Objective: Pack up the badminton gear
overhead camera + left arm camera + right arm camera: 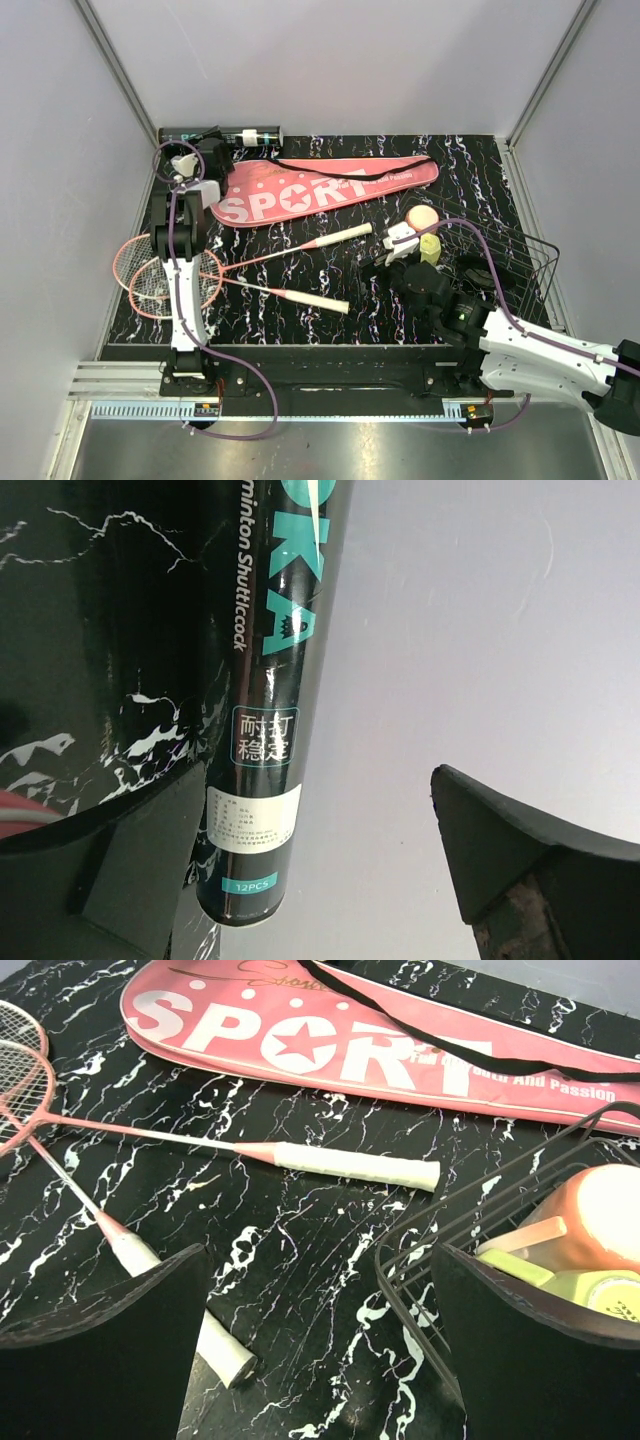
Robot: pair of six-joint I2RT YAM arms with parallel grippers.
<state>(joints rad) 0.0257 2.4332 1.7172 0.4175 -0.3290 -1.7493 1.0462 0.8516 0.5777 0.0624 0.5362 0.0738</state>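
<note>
The long black tube [225, 137] lies at the back left along the wall. My left gripper [195, 165] hovers by its middle, open. In the left wrist view the tube [265, 730] sits beside the left finger [130, 870], with a wide gap to the other finger, and is not gripped. The pink "SPORT" cover [320, 188] lies flat at the back. Two pink-red racquets [160, 275] cross at the left, their white handles [340, 237] pointing right. My right gripper [395, 245] is open over bare table, between a handle [215, 1345] and the basket.
A black wire basket [520, 265] stands at the right, holding a yellow-green cup and a peach cup [422, 218]. Its rim [470, 1230] lies just inside my right finger. Grey walls close the back and both sides.
</note>
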